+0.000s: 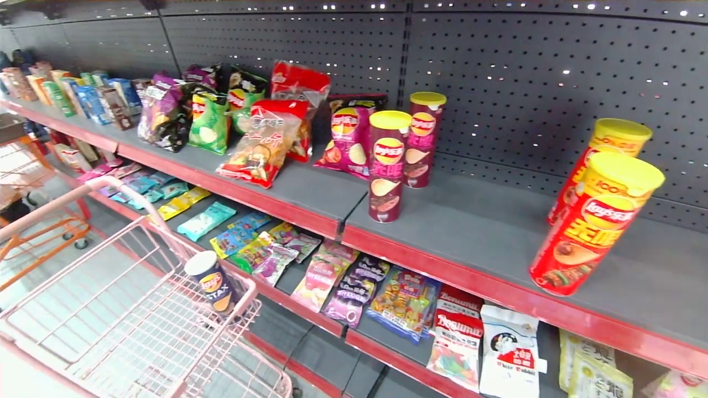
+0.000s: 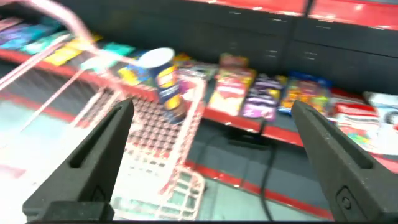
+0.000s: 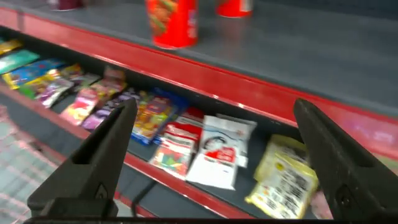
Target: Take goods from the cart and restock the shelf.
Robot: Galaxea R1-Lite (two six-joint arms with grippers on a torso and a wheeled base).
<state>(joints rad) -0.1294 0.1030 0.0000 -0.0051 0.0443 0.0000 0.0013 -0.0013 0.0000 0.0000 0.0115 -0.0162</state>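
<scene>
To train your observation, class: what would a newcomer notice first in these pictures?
Two big red tubes with yellow lids stand at the right of the grey upper shelf. A single dark blue tube stands in the pink cart, in its corner nearest the shelves.

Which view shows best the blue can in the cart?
Head view: the blue can in the pink cart shows lid and label plainly. The left wrist view has it hazy. The right wrist view faces the shelf.

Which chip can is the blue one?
The dark blue can, white lid, standing in the pink cart. Purple cans and red cans are on the shelf.
</scene>
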